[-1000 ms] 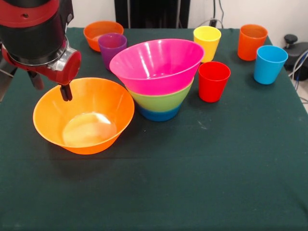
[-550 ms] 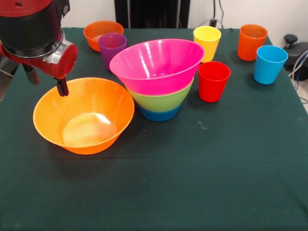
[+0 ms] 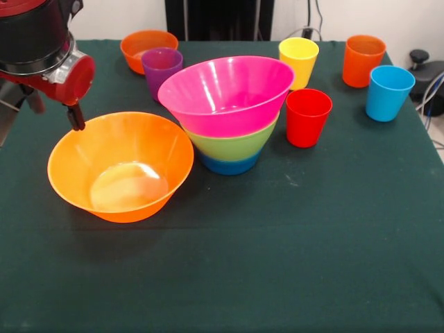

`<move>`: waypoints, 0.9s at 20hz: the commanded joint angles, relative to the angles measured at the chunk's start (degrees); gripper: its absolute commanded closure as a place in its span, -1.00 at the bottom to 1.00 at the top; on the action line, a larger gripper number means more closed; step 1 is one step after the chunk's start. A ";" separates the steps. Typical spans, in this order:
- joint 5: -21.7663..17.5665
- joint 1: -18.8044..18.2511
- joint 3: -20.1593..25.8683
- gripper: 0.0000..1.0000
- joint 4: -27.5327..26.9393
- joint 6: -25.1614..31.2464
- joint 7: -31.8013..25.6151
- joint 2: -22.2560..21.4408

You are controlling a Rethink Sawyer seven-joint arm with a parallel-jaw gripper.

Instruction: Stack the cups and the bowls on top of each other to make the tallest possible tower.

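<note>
My pincer hangs spread and empty over the far rim of the large orange bowl, which sits on the bench just beside the tower. I judge the bowl light, stiff and slick; I'd pinch its thin rim wall, inside and out.

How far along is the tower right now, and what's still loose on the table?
Done: the pink bowl sits on the green bowl, which sits on the blue bowl.

In hand: nothing; the end effector hangs at the large orange bowl's rim, and I can't tell its state.

Left: that bowl, the small orange bowl and five cups, all standing apart.
</note>
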 commanded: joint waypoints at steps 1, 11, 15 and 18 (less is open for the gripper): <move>-2.70 -0.79 5.46 -1.00 8.03 -4.43 -14.69 1.28; -2.17 -0.07 5.67 -1.00 7.80 -4.18 -12.23 1.30; -2.70 0.19 5.74 -1.00 7.57 -5.82 -11.98 2.13; -3.08 0.27 5.69 -1.00 6.86 -5.89 -12.26 2.56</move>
